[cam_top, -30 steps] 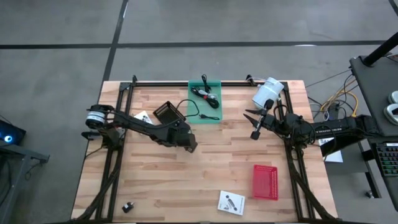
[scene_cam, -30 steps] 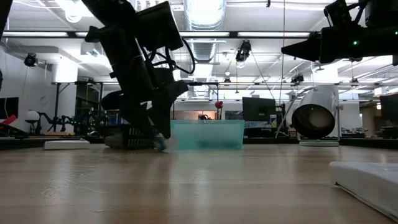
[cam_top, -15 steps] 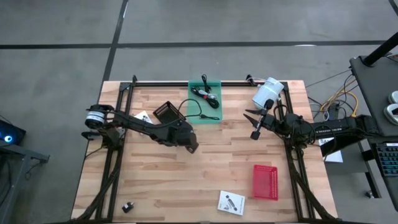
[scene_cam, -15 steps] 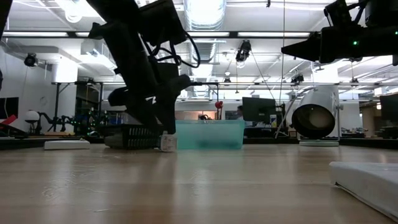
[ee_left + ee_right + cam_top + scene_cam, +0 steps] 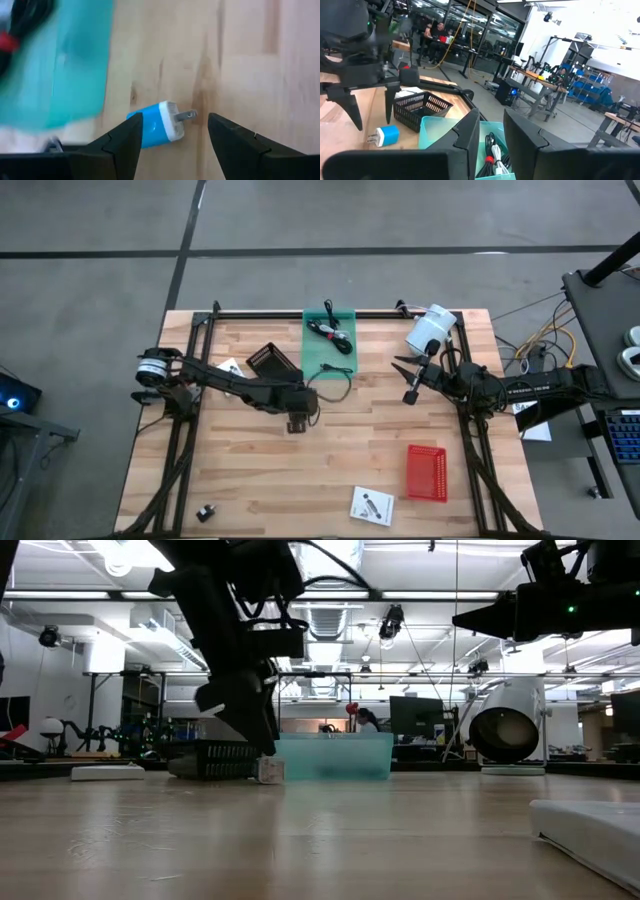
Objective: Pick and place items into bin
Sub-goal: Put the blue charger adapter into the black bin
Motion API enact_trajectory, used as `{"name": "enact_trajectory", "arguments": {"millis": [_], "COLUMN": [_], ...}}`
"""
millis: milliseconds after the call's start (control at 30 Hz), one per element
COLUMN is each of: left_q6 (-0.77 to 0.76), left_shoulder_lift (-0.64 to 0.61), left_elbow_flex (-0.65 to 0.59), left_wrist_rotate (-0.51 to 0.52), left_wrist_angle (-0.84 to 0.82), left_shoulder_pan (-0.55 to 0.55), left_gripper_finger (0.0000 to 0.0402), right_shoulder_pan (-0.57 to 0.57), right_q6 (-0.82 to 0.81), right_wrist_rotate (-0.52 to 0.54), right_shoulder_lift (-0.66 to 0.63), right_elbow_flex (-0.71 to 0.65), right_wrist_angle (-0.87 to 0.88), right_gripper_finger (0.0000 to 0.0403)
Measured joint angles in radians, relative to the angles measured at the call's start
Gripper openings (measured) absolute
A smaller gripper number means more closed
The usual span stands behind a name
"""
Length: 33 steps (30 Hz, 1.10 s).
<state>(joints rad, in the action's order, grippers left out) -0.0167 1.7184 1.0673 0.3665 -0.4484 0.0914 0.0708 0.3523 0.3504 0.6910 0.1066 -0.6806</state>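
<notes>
Items: a blue-and-white plug-in charger with two metal prongs [image 5: 161, 125] lies on its side on the wooden table [image 5: 250, 480], just at 8 o'clock of the teal bin; in the low view it shows as a small pale block [image 5: 266, 770] touching the table in front of the bin's left corner.
Bin: a translucent teal rectangular bin [image 5: 329, 345] sits at 12 o'clock on the table, with coiled black cables [image 5: 329, 330] inside; the left arm's thin black cable [image 5: 335, 376] loops in the air over its near edge.
Left gripper: the left gripper [image 5: 172, 145] hangs just above the charger, fingers spread wide with the charger lying between them, untouched; in the high view it [image 5: 298, 420] is at 7 o'clock of the bin.
Right gripper: the right gripper [image 5: 408, 380] waits at 4 o'clock of the bin, raised off the table, fingers apart and holding nothing.
Black basket: a black mesh basket [image 5: 268, 361] stands just at 9 o'clock of the bin.
Red basket: a red mesh basket [image 5: 427, 472] lies at 4 o'clock on the table.
White packet: a flat white packet [image 5: 371, 506] lies at 6 o'clock near the table's front edge.
Small black piece: a small black piece [image 5: 206, 512] sits at 7 o'clock by the front-left corner.
White cylinder: a white cylindrical lamp-like object [image 5: 429, 329] rests at 1 o'clock.
Person: a person [image 5: 367, 720] shows far behind the bin in the low view.
</notes>
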Motion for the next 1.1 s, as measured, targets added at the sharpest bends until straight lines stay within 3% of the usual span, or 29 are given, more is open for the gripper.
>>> {"name": "enact_trajectory", "arguments": {"millis": [300,433,1100], "left_q6": [0.538,0.710,0.926], "left_shoulder_lift": [0.000,0.005,0.125], "left_elbow_flex": [-0.008,-0.014,-0.009], "left_wrist_rotate": [-0.005,0.017,0.089], "left_wrist_angle": [-0.008,-0.006,0.050], "left_shoulder_pan": [0.000,-0.002,-0.033], "left_gripper_finger": [0.0208,0.0208,0.0208], "right_shoulder_pan": [0.000,0.000,0.000], "right_q6": [0.018,0.019,0.026], "right_wrist_rotate": [0.000,0.000,0.000], "right_shoulder_lift": [0.000,0.000,0.000], "right_elbow_flex": [0.000,0.000,0.000], "right_wrist_angle": [0.004,0.004,0.012], "right_gripper_finger": [0.0069,0.0070,0.0073]}}
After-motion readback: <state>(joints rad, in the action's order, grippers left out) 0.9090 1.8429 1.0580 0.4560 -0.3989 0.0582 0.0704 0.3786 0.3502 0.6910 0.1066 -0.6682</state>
